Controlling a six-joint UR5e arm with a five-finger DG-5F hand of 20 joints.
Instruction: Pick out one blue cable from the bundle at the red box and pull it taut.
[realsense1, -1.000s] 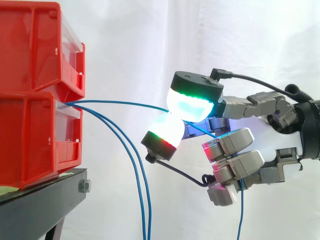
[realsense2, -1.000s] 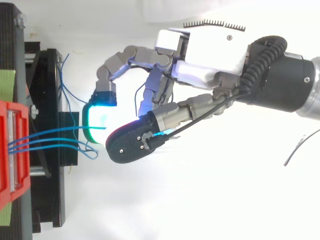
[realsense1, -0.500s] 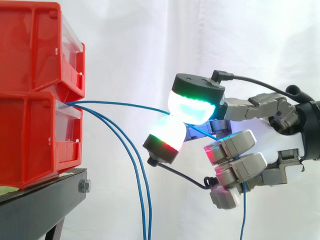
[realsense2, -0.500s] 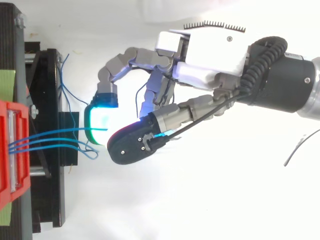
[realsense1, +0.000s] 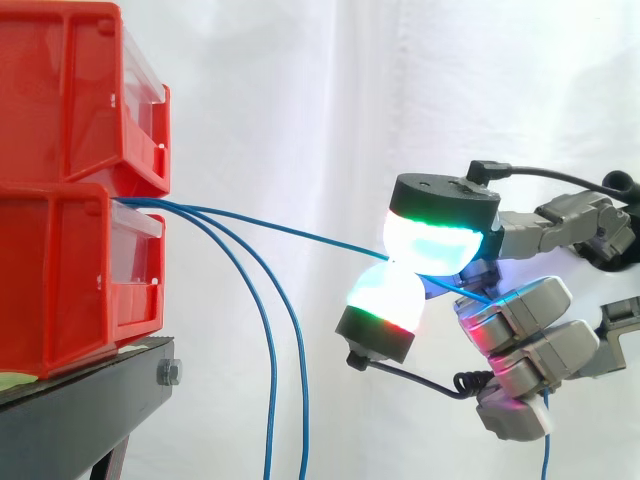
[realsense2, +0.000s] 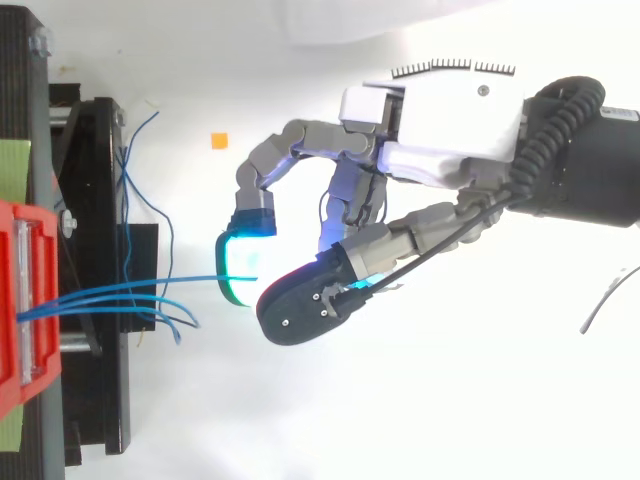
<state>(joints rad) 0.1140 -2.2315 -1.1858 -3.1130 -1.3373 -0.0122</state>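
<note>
Over at the front of the stacked red plastic bins (realsense1: 80, 200), where the upper one sits on the lower, three blue cables come out. My hand (realsense2: 440, 130) has one of them: the thin blue cable (realsense1: 290, 232) is pinched between two glowing pads (realsense1: 435, 240) pressed tip to tip, with the other fingers curled in underneath. The two other blue cables (realsense1: 275, 360) droop down in front of the bins, well apart from the hand.

How I'd play this bit: the picked cable looks nearly straight with a slight bow in it, so I reckon the pull is close to done but not quite. I'd draw the hand straight back away from the bins, along the cable's own line, slow, no sideways drift. Pinch needs to be firm, because a cable this thin could slide through the pads. Stop as soon as the bow is gone; yanking harder might drag the bins.

Direction-wise, its long axis runs from the bins out to the pinch, close to level, dipping slightly toward the hand from the side. From above it goes almost straight across from bins to pads. Past the pinch the loose tail hangs down below the curled fingers.
</note>
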